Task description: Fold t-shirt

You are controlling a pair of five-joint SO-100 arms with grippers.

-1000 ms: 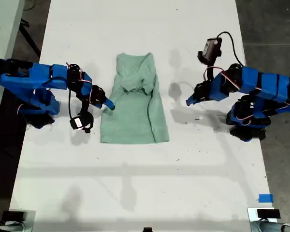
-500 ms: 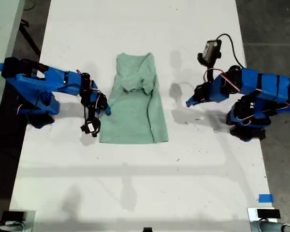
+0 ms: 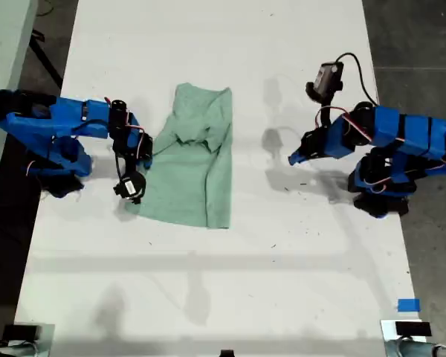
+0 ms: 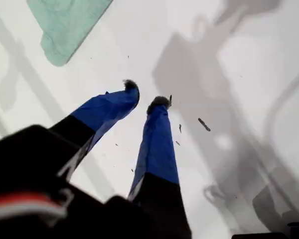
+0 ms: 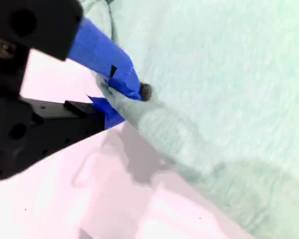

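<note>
my second hand (image 5: 120,92) pinching t-shirt (image 5: 214,74) edge

The exterior view is bright and evenly lit, and the white matte table top (image 3: 297,260) shows no strong glare, only soft grey shadows beside both arms. The first wrist view is sharp on the table, with large overlapping shadows. The second wrist view is slightly overexposed, and the near black housing is blurred.
</note>
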